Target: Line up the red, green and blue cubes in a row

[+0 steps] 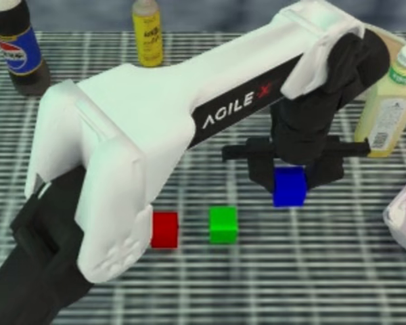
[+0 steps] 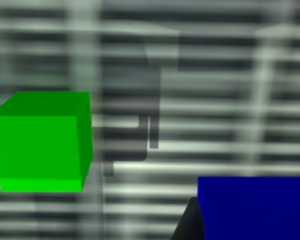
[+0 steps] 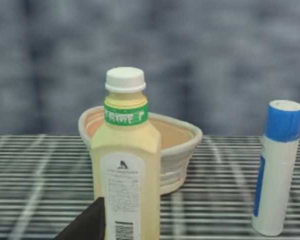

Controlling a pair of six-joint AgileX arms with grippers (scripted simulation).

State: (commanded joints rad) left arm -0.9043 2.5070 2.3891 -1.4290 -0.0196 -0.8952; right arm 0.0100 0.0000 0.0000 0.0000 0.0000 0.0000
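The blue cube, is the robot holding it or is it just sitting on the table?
Holding it: the blue cube sits between the left gripper jaws, beside the green cube.

Red cube and green cube side by side on table, blue cube held higher right

a grey-and-white gridded table before a blurred grey-blue wall.

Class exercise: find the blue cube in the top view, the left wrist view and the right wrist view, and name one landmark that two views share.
Top view: blue cube right of centre, in the left claw.
Left wrist view: blue cube in the lower right corner.
Right wrist view: not in it.
Shared landmark: green cube, beside the blue one.
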